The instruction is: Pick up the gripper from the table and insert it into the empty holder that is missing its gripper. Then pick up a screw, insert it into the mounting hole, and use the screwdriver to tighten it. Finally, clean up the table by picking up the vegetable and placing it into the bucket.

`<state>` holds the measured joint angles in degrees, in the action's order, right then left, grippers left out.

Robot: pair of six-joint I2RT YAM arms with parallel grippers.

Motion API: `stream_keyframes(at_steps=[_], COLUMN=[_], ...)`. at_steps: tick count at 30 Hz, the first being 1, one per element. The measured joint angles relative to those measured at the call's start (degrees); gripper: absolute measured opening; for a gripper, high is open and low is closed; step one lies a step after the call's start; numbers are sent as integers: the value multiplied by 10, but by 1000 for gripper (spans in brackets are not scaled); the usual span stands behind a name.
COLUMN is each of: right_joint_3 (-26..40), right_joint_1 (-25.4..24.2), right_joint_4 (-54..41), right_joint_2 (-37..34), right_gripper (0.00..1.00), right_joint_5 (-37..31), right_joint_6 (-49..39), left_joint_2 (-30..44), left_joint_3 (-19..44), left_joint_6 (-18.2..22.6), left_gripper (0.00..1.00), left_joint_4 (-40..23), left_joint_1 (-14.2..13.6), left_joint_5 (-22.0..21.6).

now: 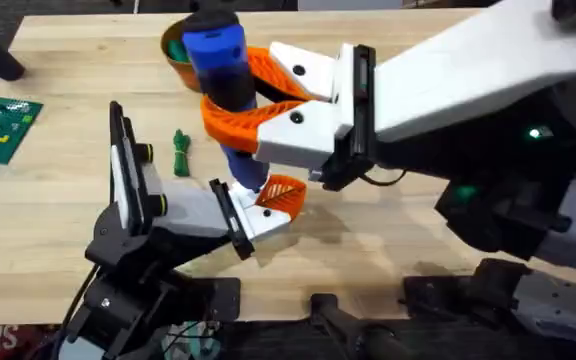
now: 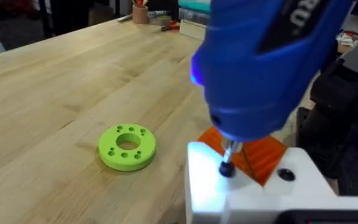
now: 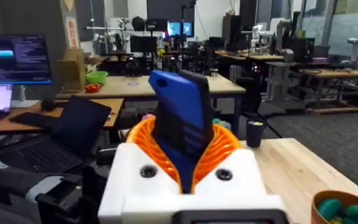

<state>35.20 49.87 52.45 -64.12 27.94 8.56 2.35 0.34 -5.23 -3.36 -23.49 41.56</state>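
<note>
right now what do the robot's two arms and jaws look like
Right arm: broad white shell, black wrist plate, a black cable beneath and a small green light. Its right gripper has long orange ribbed jaws on white blocks with dark screw holes. Left arm: slimmer, with black links and a white blocky holder backed by a thin black plate.

Glossy blue plastic screwdriver point(image 2: 260, 62), matt pale wooden table point(image 2: 73, 81).

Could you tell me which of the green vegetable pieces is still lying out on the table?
The slim dark green vegetable left of the screwdriver lies on bare wood; the other green piece sits inside the bucket.
</note>
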Motion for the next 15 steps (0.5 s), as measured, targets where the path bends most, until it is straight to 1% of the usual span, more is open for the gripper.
stream_keyframes(at_steps=[15], right_joint_3=[0], right_joint_1=[-8], right_joint_4=[-1], right_joint_2=[0], right_gripper=[56], right_joint_5=[0], right_joint_6=[4], left_joint_2=[0], left_joint_3=[0], left_joint_6=[0], left_gripper=[9], left_joint_4=[0], left_joint_1=[0], left_joint_5=[0])
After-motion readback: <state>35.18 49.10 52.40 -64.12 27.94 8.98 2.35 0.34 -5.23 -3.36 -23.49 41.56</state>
